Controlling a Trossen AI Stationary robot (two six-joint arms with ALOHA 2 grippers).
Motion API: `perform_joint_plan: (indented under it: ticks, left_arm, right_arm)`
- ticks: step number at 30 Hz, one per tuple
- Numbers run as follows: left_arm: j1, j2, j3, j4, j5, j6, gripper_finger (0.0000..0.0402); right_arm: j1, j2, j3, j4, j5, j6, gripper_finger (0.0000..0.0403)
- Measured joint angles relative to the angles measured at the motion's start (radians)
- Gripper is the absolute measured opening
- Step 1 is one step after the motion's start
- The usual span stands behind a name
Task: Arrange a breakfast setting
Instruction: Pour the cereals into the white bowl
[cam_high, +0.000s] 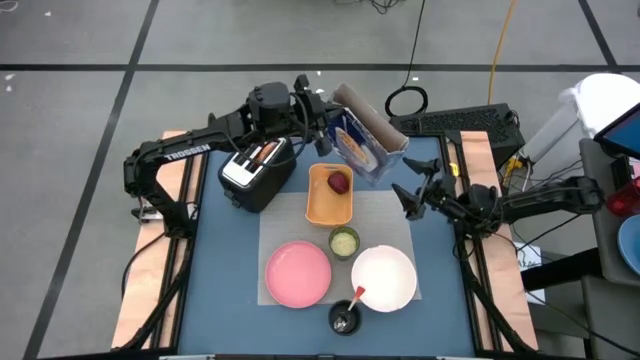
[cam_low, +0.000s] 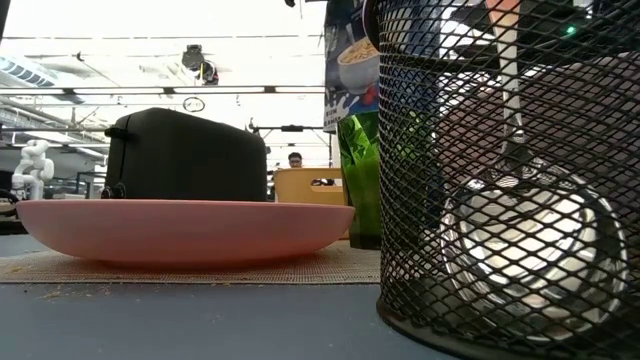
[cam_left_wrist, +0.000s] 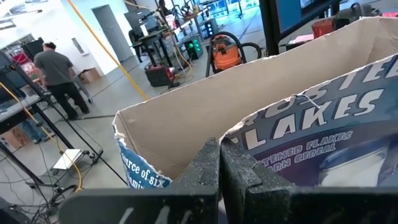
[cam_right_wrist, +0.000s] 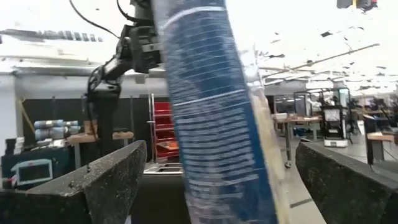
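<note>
Blue cereal box (cam_high: 365, 140) tilted near the table's far edge, pinched at its open top flap by the closed left gripper (cam_high: 318, 108), presumably for steadying. Right gripper (cam_high: 412, 192) spread wide and empty just beside the box, probably ready for regrasping.

Cereal box (cam_high: 362, 140) blocks far centre, flanked by toaster (cam_high: 256, 170). Right tool (cam_high: 412, 192) beside box; bare desk (cam_high: 440, 270) right of white bowl (cam_high: 384, 278) passable.
</note>
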Motion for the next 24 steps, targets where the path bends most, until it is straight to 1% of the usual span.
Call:
perform_joint_plan:
  ticks: [4, 10, 13, 16, 19, 21, 24]
  left_arm:
    - [0.000, 0.000, 0.000, -0.001, 0.000, 0.000, 0.0000]
    - [0.000, 0.000, 0.000, -0.001, 0.000, -0.003, 0.0000]
    - [0.000, 0.000, 0.000, -0.001, 0.000, -0.003, 0.0000]
    - [0.000, 0.000, 0.000, -0.001, 0.000, -0.003, 0.0000]
    - [0.000, 0.000, 0.000, -0.001, 0.000, -0.014, 0.0000]
    - [0.000, 0.000, 0.000, -0.001, 0.000, -0.014, 0.0000]
    - [-0.002, 0.000, 0.000, -0.002, 0.000, -0.015, 0.0000]
  right_arm:
    - [-0.032, 0.053, 0.000, 0.009, -0.005, 0.047, 0.0399]
    - [-0.054, 0.122, 0.000, 0.086, -0.007, 0.040, 0.0400]
    - [-0.054, 0.152, 0.006, 0.098, -0.008, 0.017, 0.0400]
    - [-0.054, 0.192, 0.042, 0.086, -0.026, 0.007, 0.0400]
    - [-0.054, 0.246, 0.097, 0.086, -0.029, -0.074, 0.0400]
    - [-0.054, 0.284, 0.135, 0.085, 0.004, -0.127, 0.0400]
    - [-0.054, 0.332, 0.186, 0.085, 0.072, -0.164, 0.0400]
